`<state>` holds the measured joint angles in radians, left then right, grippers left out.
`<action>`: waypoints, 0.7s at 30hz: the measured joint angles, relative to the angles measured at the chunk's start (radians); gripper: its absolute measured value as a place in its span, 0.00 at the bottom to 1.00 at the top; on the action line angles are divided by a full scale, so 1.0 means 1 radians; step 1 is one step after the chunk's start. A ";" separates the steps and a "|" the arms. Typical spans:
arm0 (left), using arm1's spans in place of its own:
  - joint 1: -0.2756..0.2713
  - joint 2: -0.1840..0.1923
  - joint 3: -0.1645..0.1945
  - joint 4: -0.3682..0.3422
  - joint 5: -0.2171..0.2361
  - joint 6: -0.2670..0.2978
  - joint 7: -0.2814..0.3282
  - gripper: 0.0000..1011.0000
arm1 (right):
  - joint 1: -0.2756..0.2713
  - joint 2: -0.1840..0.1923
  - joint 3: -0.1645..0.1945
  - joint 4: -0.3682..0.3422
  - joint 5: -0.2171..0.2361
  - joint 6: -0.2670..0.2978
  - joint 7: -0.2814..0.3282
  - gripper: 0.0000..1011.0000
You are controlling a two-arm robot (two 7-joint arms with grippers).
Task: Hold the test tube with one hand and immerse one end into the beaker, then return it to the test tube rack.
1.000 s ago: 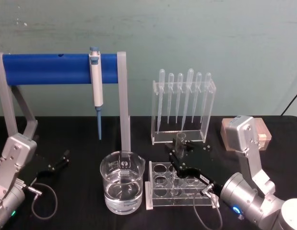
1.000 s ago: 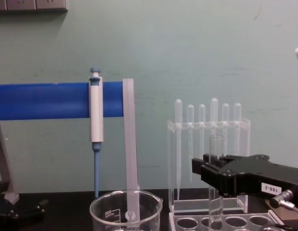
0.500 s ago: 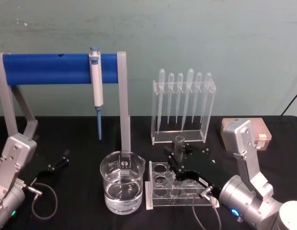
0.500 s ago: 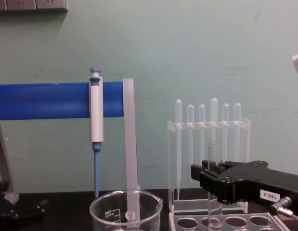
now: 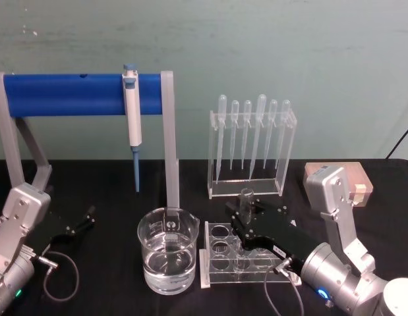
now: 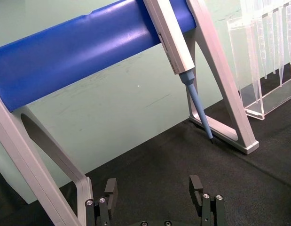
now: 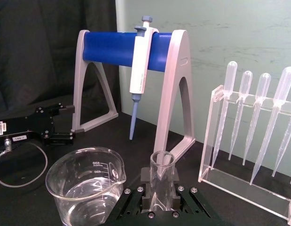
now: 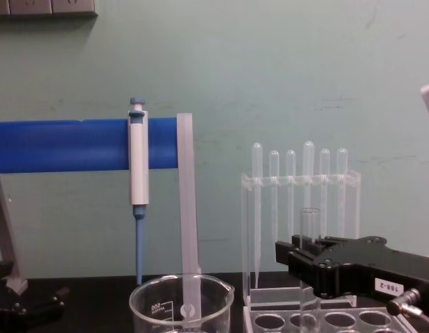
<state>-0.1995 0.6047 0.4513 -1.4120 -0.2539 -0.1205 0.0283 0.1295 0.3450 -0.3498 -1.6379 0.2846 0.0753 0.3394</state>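
Lowered, right hand (image 8: pixel 305 262), labelled "188-2", grips test tube (image 8: pixel 310 229).

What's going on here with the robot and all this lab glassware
The right end effector is shut on the test tube, holding it upright with its lower end down in a hole of the clear tube rack. The beaker, part full of clear liquid, stands just left of the rack. The left end effector rests open on the table at the left, idle.

Pale green wall (image 5: pixel 256 46), black-covered table (image 5: pixel 111 178), dark curtain (image 7: pixel 46 52)
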 joint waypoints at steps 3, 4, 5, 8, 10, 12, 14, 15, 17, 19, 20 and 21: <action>0.000 0.000 0.000 0.000 0.000 0.000 0.000 0.99 | 0.000 0.000 0.001 0.000 0.001 0.000 0.000 0.25; 0.000 0.000 0.000 0.000 0.000 0.000 0.000 0.99 | -0.001 0.000 0.001 0.000 0.001 0.000 0.000 0.31; 0.000 0.000 0.000 0.000 0.000 0.000 0.000 0.99 | -0.001 0.000 0.002 0.000 0.001 0.000 0.000 0.33; 0.000 0.000 0.000 0.000 0.000 0.000 0.000 0.99 | -0.001 0.000 0.002 -0.001 0.001 0.000 -0.001 0.42; 0.000 0.000 0.000 0.000 0.000 0.000 0.000 0.99 | -0.001 0.000 0.003 -0.002 0.001 0.001 -0.001 0.49; 0.000 0.000 0.000 0.000 0.000 0.000 0.000 0.99 | -0.001 0.000 0.003 -0.003 0.001 0.001 -0.001 0.55; 0.000 0.000 0.000 0.000 0.000 0.000 0.000 0.99 | -0.001 0.000 0.004 -0.003 0.001 0.001 -0.001 0.61; 0.000 0.000 0.000 0.000 0.000 0.000 0.000 0.99 | -0.001 -0.001 0.004 -0.003 0.001 0.001 -0.001 0.65; 0.000 0.000 0.000 0.000 0.000 0.000 0.000 0.99 | 0.000 -0.001 0.004 -0.004 0.002 0.000 -0.001 0.71; 0.000 0.000 0.000 0.000 0.000 0.000 0.000 0.99 | 0.001 0.000 0.005 -0.005 0.003 0.000 0.000 0.78; 0.000 0.000 0.000 0.000 0.000 0.000 0.000 0.99 | 0.001 0.000 0.006 -0.005 0.004 -0.001 0.000 0.80; 0.000 0.000 0.000 0.000 0.000 0.000 0.000 0.99 | 0.001 0.000 0.006 -0.006 0.004 -0.001 0.000 0.81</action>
<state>-0.1995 0.6047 0.4514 -1.4120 -0.2539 -0.1205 0.0283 0.1304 0.3447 -0.3437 -1.6435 0.2884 0.0744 0.3390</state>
